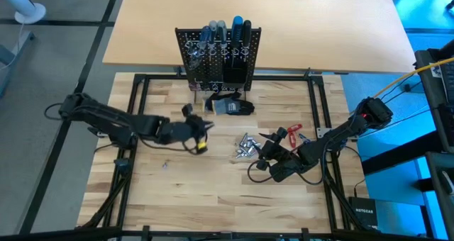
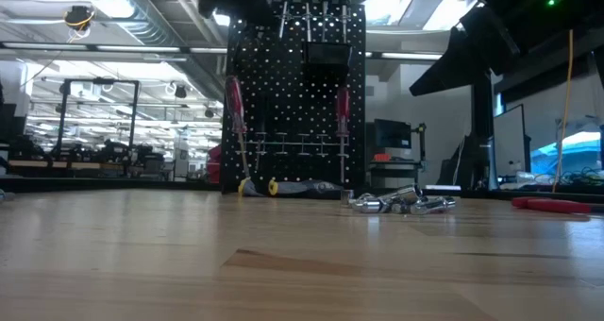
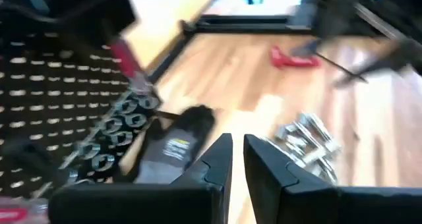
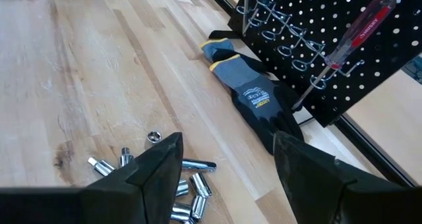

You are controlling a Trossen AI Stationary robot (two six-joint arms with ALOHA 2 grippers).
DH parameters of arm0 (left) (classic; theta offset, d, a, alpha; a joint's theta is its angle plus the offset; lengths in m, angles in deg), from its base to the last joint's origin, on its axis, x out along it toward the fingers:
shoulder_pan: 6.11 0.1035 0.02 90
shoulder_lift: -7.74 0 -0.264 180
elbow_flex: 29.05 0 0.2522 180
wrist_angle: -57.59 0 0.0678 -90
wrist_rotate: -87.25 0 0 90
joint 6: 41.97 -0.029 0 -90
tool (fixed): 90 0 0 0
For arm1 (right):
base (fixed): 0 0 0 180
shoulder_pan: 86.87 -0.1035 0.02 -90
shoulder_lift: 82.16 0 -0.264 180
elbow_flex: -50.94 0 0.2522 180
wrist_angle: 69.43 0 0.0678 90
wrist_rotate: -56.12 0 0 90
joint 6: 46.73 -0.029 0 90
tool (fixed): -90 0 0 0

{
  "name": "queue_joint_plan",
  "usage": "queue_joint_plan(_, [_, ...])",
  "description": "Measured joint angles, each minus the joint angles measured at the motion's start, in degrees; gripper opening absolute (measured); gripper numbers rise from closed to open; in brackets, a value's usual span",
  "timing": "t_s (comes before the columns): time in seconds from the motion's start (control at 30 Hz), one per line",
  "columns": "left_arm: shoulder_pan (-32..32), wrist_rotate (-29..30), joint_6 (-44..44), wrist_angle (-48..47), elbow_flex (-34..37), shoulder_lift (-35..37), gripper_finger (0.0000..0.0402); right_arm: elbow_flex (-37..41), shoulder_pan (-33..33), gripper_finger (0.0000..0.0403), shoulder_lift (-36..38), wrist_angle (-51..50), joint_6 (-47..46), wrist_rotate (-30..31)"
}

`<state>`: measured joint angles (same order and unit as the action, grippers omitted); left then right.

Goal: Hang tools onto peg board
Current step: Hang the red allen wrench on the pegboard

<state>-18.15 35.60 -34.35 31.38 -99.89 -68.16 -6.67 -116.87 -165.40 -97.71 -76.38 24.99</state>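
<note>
- Left pincer (image 1: 202, 133): fingers pressed nearly together, nothing visibly held; it sits high over the worktop (image 1: 177, 191), just in front of the peg board (image 1: 218, 57).
- Right pincer (image 1: 273, 147): fingers spread wide, empty, positioned just right of the socket pile.
- Done: several screwdrivers (image 1: 228, 30) stand in the top of the peg board; two red-handled screwdrivers (image 2: 235, 113) hang in its ring holders.
- Left to do: a pile of small silver sockets (image 1: 246, 147) lies loose on the worktop between the pincers.
- A red tool (image 1: 294, 132) lies on the worktop near the right arm, unhung.
- A dark glove (image 4: 254, 99) lies at the peg board's foot.
- Judgement: roughly half complete.
</note>
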Motion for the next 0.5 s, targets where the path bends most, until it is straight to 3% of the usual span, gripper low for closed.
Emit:
queue_joint_plan(0.27, [-1.28,-10.52,5.52,15.69,15.27,0.27,0.0031,0.00,0.02,0.0234,0.00,1.46,0.07,0.00])
queue_joint_plan(0.5, [-1.99,-10.64,12.10,19.97,23.43,0.13,0.0031,0.00,1.35,0.0234,0.00,2.23,0.37,0.12])
